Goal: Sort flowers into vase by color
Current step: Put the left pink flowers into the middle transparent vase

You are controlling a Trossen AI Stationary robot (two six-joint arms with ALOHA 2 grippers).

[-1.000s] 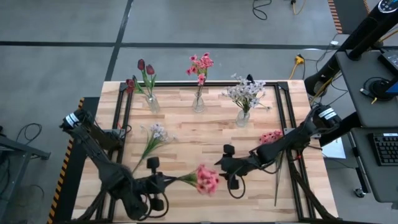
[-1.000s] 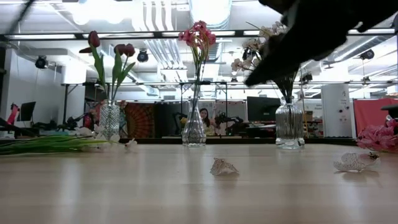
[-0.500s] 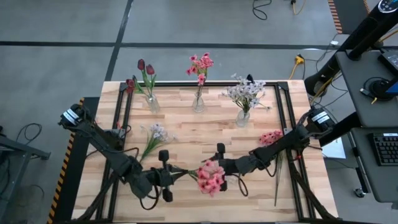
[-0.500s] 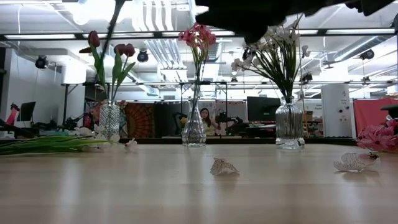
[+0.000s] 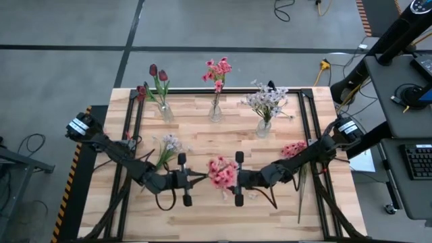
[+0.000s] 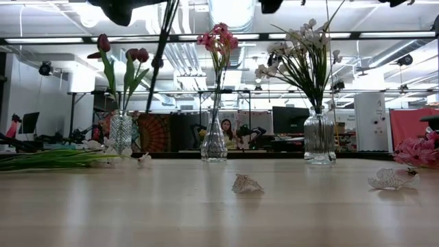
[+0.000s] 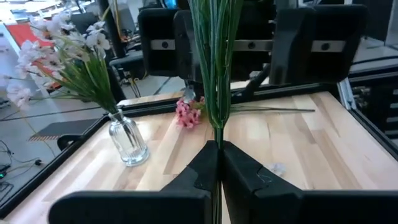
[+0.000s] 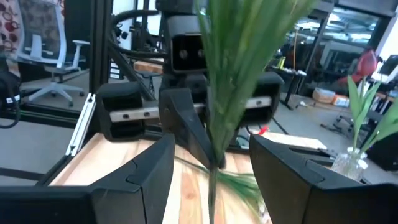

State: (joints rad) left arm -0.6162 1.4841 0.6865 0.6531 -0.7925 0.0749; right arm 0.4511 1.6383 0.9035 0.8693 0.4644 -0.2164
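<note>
One pink flower (image 5: 222, 173) is pinched by its thin, bendy stem in the closed left gripper (image 5: 191, 179), bloom beyond its tips, between the half-spread right gripper (image 5: 237, 179) jaws; light, top-heavy, best taken low.

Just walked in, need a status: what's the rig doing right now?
Flower sorting, mid-handover. The left gripper is shut on the stem of a pink flower held above the table's middle. The right gripper faces it, open around the same stem, not yet closed. Three vases at the back already hold red tulips, pink blooms and white sprays. Two flowers lie loose on the table.
</note>
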